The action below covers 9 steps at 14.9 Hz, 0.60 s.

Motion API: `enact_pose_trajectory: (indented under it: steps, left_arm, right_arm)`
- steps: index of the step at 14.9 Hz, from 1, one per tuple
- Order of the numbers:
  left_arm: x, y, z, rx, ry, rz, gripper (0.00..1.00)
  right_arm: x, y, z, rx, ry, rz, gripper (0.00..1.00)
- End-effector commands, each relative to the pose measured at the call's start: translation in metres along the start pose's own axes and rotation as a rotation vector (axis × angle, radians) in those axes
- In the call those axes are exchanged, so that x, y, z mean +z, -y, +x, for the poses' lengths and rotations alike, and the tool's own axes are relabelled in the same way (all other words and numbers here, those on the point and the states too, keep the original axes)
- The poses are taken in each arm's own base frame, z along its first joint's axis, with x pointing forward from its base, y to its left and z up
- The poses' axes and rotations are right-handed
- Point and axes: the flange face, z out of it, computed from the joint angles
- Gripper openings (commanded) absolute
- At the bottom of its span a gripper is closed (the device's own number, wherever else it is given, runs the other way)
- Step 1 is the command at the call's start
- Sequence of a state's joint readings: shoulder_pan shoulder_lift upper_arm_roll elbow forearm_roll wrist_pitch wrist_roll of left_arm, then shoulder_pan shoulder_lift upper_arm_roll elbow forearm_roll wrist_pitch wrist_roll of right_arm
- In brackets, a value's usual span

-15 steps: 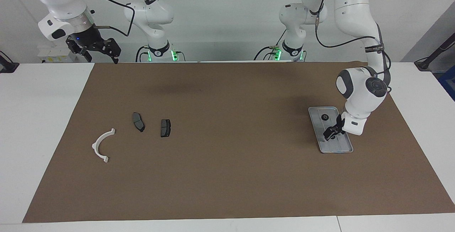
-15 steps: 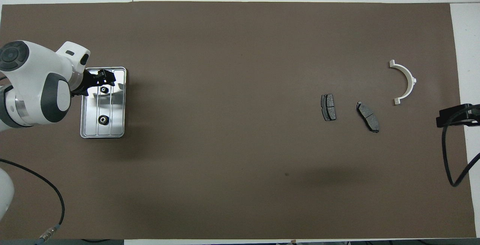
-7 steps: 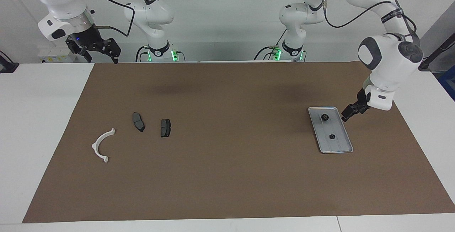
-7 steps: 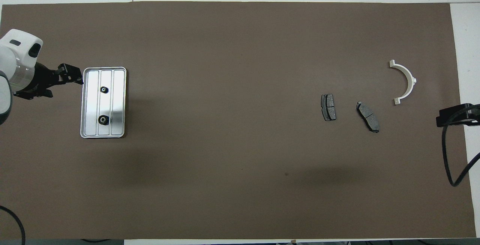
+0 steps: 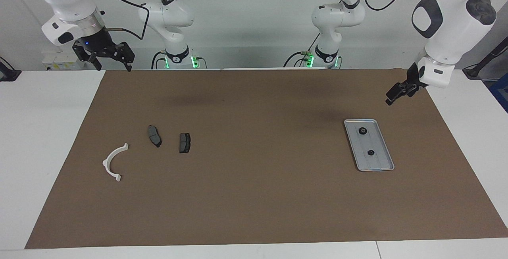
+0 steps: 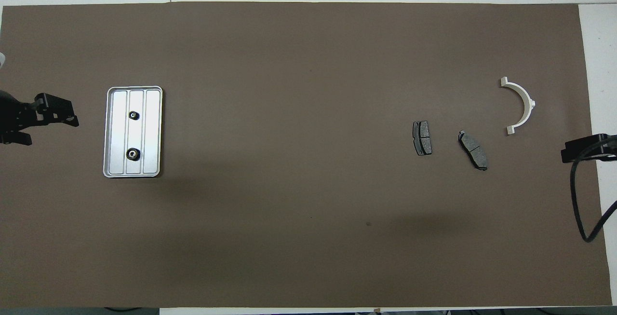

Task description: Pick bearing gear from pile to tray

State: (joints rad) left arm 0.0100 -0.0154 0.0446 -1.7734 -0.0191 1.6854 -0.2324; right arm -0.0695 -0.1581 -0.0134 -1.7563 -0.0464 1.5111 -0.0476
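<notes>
Two black bearing gears [image 5: 362, 131] [image 5: 370, 152] lie in the silver tray [image 5: 381, 140], one nearer the robots than the other, and no gear is left among the loose parts at the right arm's end of the table. So the placing step looks done.

The left gripper [image 5: 396, 93] hangs empty in the air over the brown mat [image 5: 254, 195], just off the tray's outer long side, its fingers spread. The right gripper [image 5: 106, 54] waits over the mat's edge, well apart from the tray, fingers spread and empty. If no gear remains, the next move calls only for parking the left arm.

The facing view shows both grippers whole and how high they ride. The overhead view shows the tray's lengthwise ridges, both gears on its middle strip, and the white half-ring bracket [image 6: 519, 104] and two brake pads [image 6: 422, 138] [image 6: 473, 149] well apart from the tray.
</notes>
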Motion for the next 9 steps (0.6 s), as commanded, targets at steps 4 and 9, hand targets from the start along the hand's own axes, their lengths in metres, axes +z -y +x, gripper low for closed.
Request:
enact_pose_trajectory:
  steps: [4, 9]
  left_arm:
    - [-0.006, 0.002, -0.002, 0.029, 0.005, 0.006, 1.0]
    - [-0.027, -0.005, 0.005, 0.138, -0.079, -0.005, 1.0]
  right_arm:
    - [0.005, -0.004, -0.004, -0.021, -0.013, 0.002, 1.0]
    - [0.004, -0.004, -0.004, -0.021, -0.018, 0.002, 1.0]
